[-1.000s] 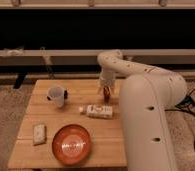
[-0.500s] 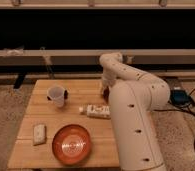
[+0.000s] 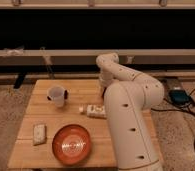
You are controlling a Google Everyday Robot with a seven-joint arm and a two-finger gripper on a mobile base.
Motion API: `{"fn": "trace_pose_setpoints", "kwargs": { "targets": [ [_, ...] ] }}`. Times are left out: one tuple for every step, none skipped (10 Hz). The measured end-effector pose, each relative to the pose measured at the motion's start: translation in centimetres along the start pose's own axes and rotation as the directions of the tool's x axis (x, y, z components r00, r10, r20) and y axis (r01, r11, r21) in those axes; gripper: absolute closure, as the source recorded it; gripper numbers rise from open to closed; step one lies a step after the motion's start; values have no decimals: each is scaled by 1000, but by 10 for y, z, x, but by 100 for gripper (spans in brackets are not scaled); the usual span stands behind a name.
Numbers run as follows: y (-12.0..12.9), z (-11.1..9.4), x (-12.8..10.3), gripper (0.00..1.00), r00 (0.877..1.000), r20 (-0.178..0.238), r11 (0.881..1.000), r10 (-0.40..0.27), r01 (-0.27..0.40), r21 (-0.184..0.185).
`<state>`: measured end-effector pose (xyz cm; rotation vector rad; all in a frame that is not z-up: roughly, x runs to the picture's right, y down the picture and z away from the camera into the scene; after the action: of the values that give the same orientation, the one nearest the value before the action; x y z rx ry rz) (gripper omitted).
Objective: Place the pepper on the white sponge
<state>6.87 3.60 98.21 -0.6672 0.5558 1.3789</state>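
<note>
Item: my gripper (image 3: 103, 90), at 1 o'clock on the table (image 3: 78, 89), behind my own arm; grasp state, cannot tell.
Item: pepper, hidden, probably there.
Item: white sponge (image 3: 39, 133), 8 o'clock corner.
Handling: carry high past the mug (image 3: 56, 95) and bowl (image 3: 72, 144), then lower centred.

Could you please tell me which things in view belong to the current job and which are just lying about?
Belonging to the job: white sponge, front left on the table; gripper, over the table's far right side, mostly hidden behind the arm; the pepper, which is not visible.

Just lying about: white cup; white bottle; orange bowl.
</note>
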Motion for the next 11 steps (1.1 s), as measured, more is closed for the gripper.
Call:
{"fn": "trace_pose_setpoints", "kwargs": {
  "targets": [
    [-4, -2, 5, 84, 1000, -5, 1000, 3, -3, 9],
    [-4, -6, 9, 92, 1000, -5, 1000, 5, -5, 13],
    [-1, -16, 13, 99, 1000, -1, 1000, 2, -2, 16],
    [3, -30, 17, 100, 1000, 7, 1000, -6, 6, 17],
    [6, -41, 20, 100, 1000, 14, 1000, -16, 16, 21],
    [12, -60, 27, 100, 999, 23, 999, -35, 34, 24],
    [22, -79, 36, 100, 998, 32, 998, -55, 54, 24],
    [34, -90, 45, 100, 997, 38, 997, -72, 71, 22],
    [52, -101, 60, 100, 995, 51, 996, -88, 88, 14],
    [63, -108, 72, 100, 994, 59, 995, -95, 94, 11],
    [73, -111, 83, 100, 993, 63, 995, -97, 96, 7]
  ]
}}
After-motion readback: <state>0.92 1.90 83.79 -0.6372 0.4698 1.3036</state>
